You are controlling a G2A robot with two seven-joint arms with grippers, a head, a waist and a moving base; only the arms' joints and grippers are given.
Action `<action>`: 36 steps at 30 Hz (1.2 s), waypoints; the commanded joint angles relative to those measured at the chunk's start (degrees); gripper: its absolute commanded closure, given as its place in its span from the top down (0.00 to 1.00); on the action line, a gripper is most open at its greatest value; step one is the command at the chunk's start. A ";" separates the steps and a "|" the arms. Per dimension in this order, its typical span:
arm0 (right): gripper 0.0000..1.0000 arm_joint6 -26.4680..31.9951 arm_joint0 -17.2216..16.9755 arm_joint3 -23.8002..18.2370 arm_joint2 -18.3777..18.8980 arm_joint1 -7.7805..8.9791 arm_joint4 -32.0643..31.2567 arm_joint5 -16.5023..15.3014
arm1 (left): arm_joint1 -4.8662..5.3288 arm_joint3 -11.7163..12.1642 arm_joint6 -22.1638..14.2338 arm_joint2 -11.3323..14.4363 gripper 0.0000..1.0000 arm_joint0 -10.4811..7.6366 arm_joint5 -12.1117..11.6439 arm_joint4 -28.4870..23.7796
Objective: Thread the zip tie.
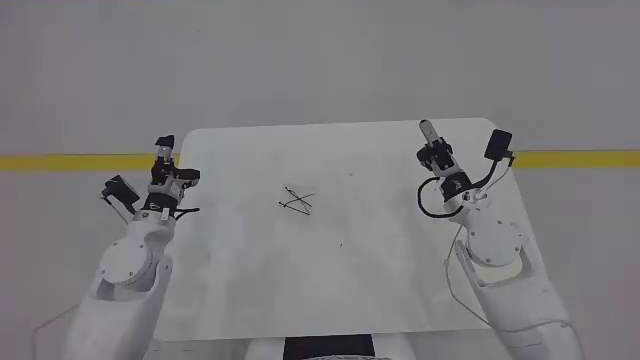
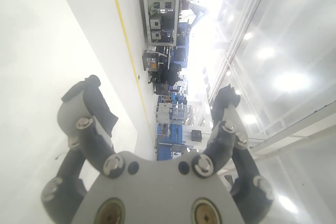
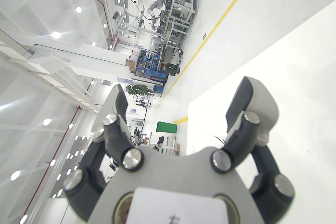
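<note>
Crossed zip ties (image 1: 297, 200) lie at the centre of the counter (image 1: 400, 280). From them, the left end effector (image 2: 160, 88) is at 9 o'clock and the right end effector (image 3: 181, 89) at 2 o'clock, both spread wide and empty.

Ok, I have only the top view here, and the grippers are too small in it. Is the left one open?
Observer: Yes. The left gripper is wide open and holds nothing.
Operator: And the right one?
Observer: The right gripper is open too, and it is empty.
Operator: Can the right wrist camera see the ties?
Observer: Partly. A few thin dark strands, most likely the ties, show on the table far from that gripper, not touching it.
</note>
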 commanded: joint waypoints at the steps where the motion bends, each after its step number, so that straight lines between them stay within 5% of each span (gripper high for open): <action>1: 1.00 3.54 5.52 -0.96 -2.60 -0.10 -6.50 2.33 | 0.00 0.00 0.00 0.00 1.00 0.00 0.00 0.00; 7: 1.00 7.90 15.29 2.10 -10.31 -1.01 -14.68 5.18 | 0.00 0.00 0.00 0.00 1.00 0.00 0.00 0.00; 11: 1.00 11.37 19.74 4.85 -15.72 -1.65 -20.47 3.63 | 0.00 0.00 0.00 0.00 1.00 0.00 0.00 0.00; 13: 1.00 13.49 20.40 5.69 -17.36 -1.66 -22.93 0.79 | 0.00 0.00 0.00 0.00 1.00 0.00 0.00 0.00; 22: 1.00 13.49 20.40 5.69 -17.36 -1.66 -22.93 0.79 | 0.00 0.00 0.00 0.00 1.00 0.00 0.00 0.00; 28: 1.00 24.96 26.50 8.19 -19.80 -1.29 -32.93 -7.27 | 0.00 0.00 0.00 0.00 1.00 0.00 0.00 0.00; 36: 1.00 42.38 37.01 15.29 -28.03 -2.45 -37.90 -16.71 | 0.00 0.00 0.00 0.00 1.00 0.00 0.00 0.00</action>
